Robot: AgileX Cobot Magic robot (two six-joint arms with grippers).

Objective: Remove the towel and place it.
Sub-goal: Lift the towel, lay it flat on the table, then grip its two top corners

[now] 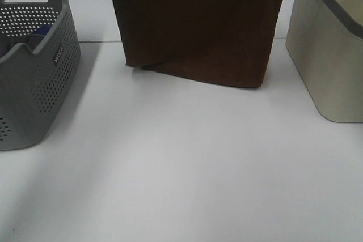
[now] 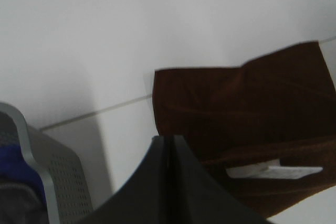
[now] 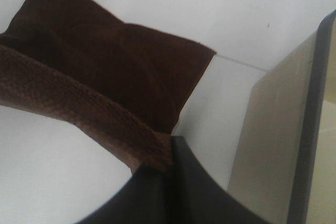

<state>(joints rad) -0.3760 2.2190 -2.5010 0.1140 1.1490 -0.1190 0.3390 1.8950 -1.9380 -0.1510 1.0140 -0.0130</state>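
Observation:
The dark reddish-brown towel (image 1: 198,26) hangs like a curtain at the back middle of the exterior high view. Its lower edge hangs above the white table (image 1: 181,168). Neither gripper shows in that view. In the left wrist view my left gripper (image 2: 170,145) has its fingers pressed together at the towel's (image 2: 236,114) upper edge, beside the white care label (image 2: 273,171). In the right wrist view my right gripper (image 3: 172,148) is shut on the towel's (image 3: 105,61) plush hem, and the cloth drapes down from it, clear of the table.
A grey perforated basket (image 1: 34,83) with some items inside stands at the left; it also shows in the left wrist view (image 2: 52,182). A beige bin with a grey rim (image 1: 329,55) stands at the right, close to my right gripper in the right wrist view (image 3: 283,140).

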